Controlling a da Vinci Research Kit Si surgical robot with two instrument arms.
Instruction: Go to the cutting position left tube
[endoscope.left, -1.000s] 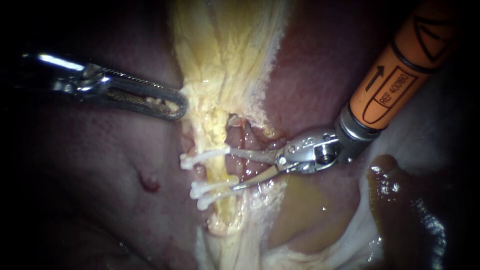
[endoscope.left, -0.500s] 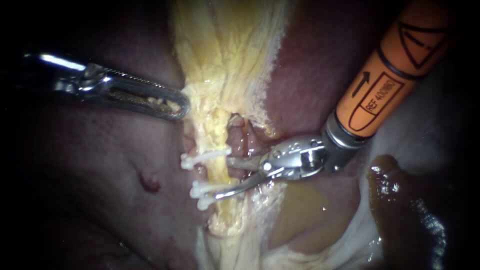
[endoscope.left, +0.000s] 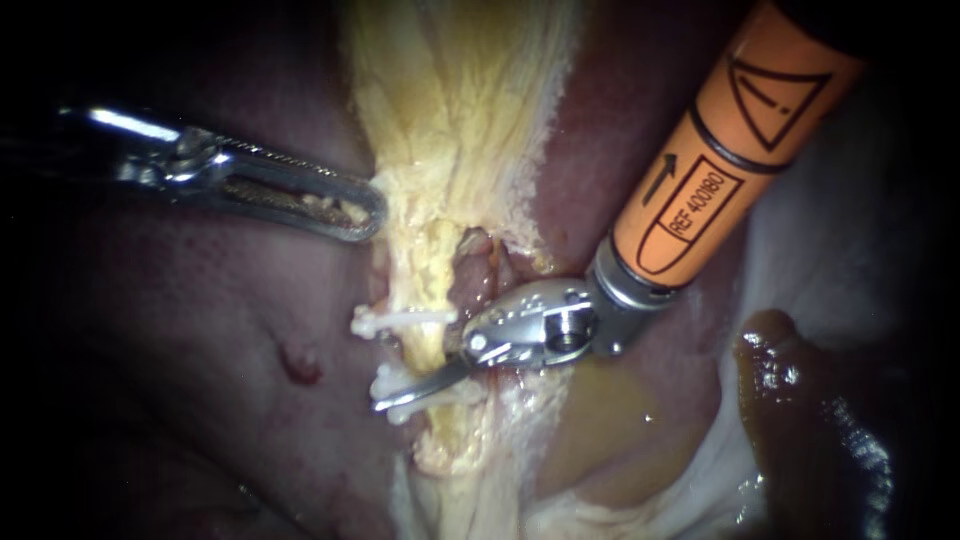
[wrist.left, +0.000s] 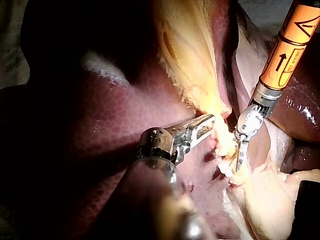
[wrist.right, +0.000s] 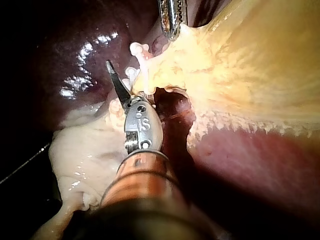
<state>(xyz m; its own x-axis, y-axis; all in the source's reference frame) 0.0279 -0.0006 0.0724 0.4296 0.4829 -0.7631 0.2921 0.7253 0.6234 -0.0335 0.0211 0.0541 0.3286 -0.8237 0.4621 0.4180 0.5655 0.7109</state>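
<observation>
Blades of the right instrument (endoscope.left: 415, 372) spread. The lower blade lies across the lower clips (endoscope.left: 392, 385); the upper blade is hidden behind the left tube (endoscope.left: 428, 345). Tube sits between the blades, between the upper clip (endoscope.left: 400, 320) and the lower ones. Further up, left instrument (endoscope.left: 345, 212) jaws clamped on yellow tissue (endoscope.left: 440, 150). Dark liver (endoscope.left: 200, 350) beside.

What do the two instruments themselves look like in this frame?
The left instrument is bare silver metal: a slim shaft, a small hinge, and long narrow jaws with slotted windows and finely toothed edges. The right instrument has a bright orange sleeve with black printed markings and a black ring, then a silver collar and wrist joint, with one thin, slightly curved blade showing. No cables show.
</observation>
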